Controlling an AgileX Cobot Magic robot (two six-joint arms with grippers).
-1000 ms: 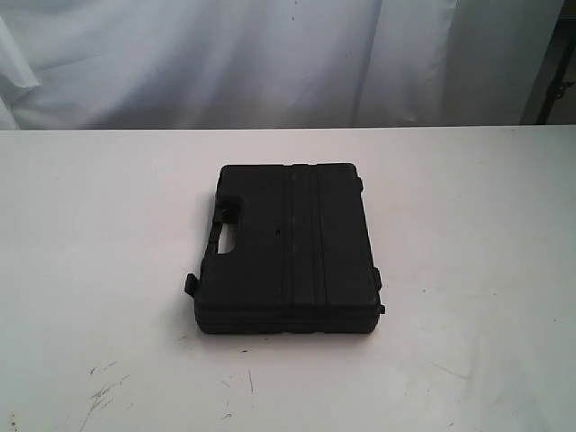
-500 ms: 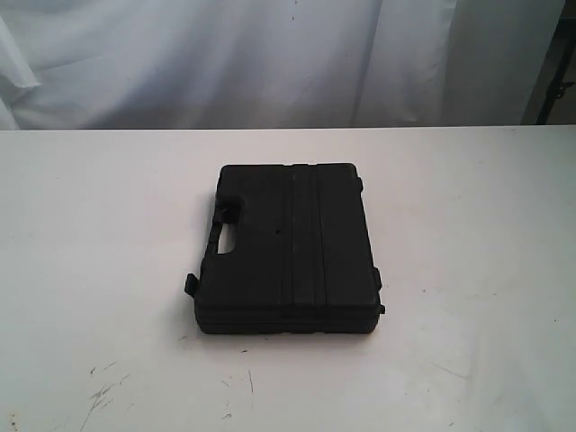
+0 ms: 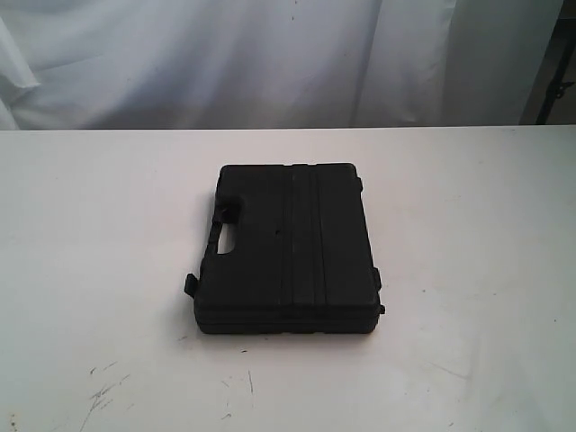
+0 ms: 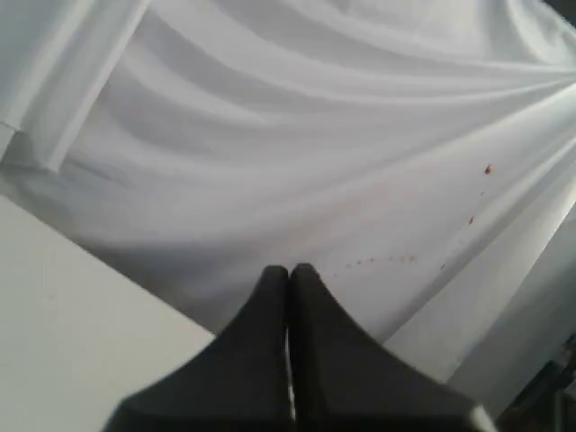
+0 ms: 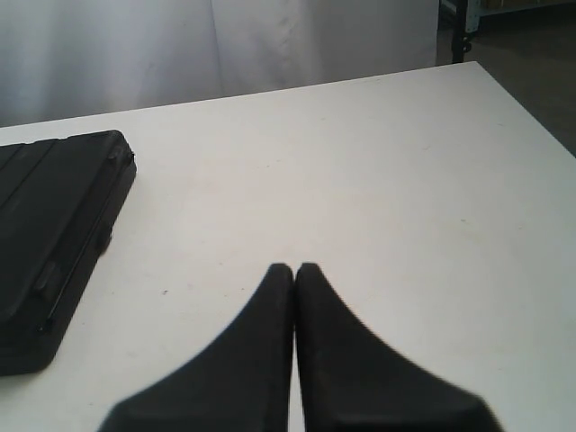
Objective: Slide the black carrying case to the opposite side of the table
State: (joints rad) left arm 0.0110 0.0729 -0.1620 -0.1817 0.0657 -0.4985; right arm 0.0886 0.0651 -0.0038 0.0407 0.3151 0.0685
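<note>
A black carrying case (image 3: 288, 247) lies flat near the middle of the white table (image 3: 468, 225), its handle cut-out toward the left. Neither arm shows in the exterior view. In the right wrist view the case (image 5: 49, 225) lies off to one side, and my right gripper (image 5: 294, 268) is shut with nothing between its fingers, hovering over bare tabletop (image 5: 378, 180) apart from the case. My left gripper (image 4: 289, 269) is shut too and holds nothing; behind it are the white curtain and a corner of the table (image 4: 63, 315). The case is out of the left wrist view.
A white curtain (image 3: 270, 54) hangs behind the table's far edge. Dark scuff marks (image 3: 103, 391) lie on the near left of the tabletop. A dark stand (image 3: 560, 90) shows at the far right, beyond the table corner (image 5: 472, 67).
</note>
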